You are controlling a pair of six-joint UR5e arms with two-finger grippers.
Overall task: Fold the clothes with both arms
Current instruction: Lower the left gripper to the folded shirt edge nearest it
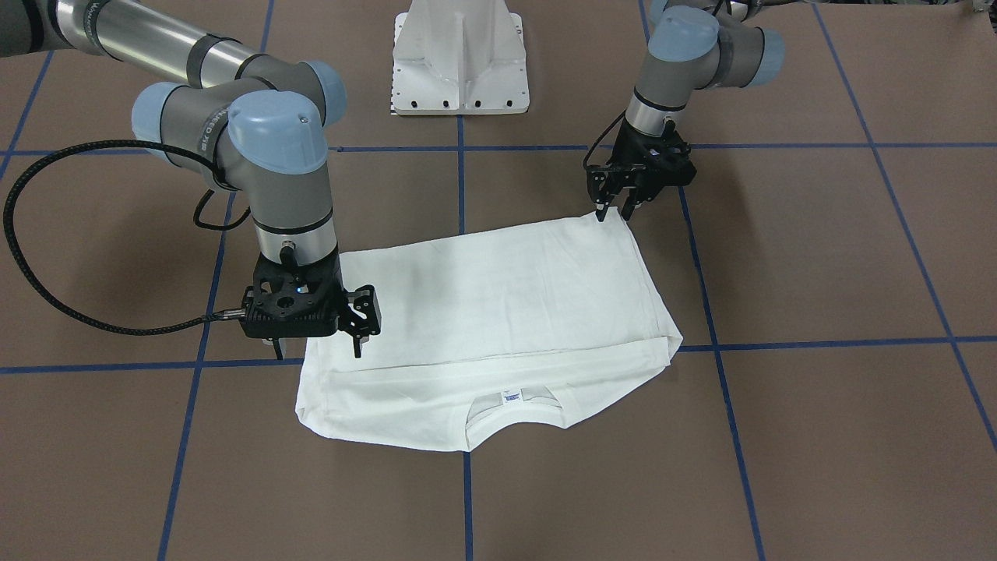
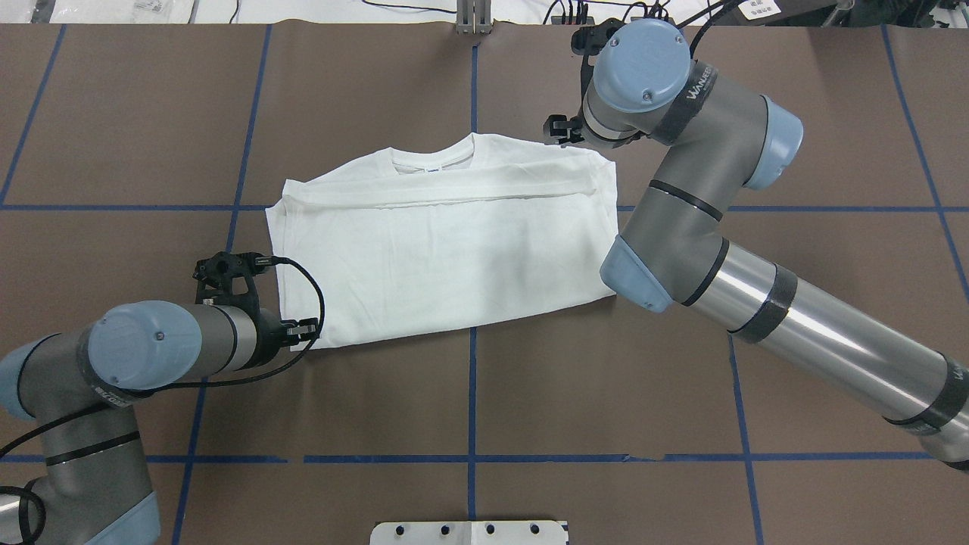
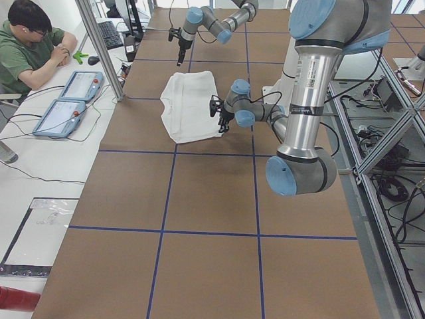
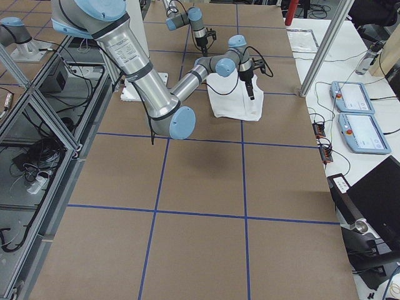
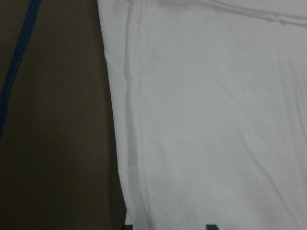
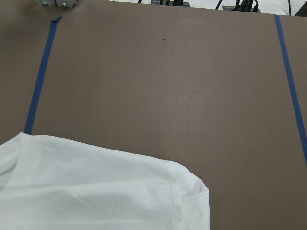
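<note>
Exterior front-facing view: left gripper (image 1: pixel 614 212) far, right gripper (image 1: pixel 315 351) near, both spread empty over T-shirt (image 1: pixel 498 296) edges, likely needed simultaneous full-layer pinches.

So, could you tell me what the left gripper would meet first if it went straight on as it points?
Most likely the white T-shirt. The left gripper points down, open, over one corner of it, and the wrist view shows cloth below. How far above the cloth it hangs is unclear.

No readable text, even collar tag (image 1: pixel 511 398)
</note>
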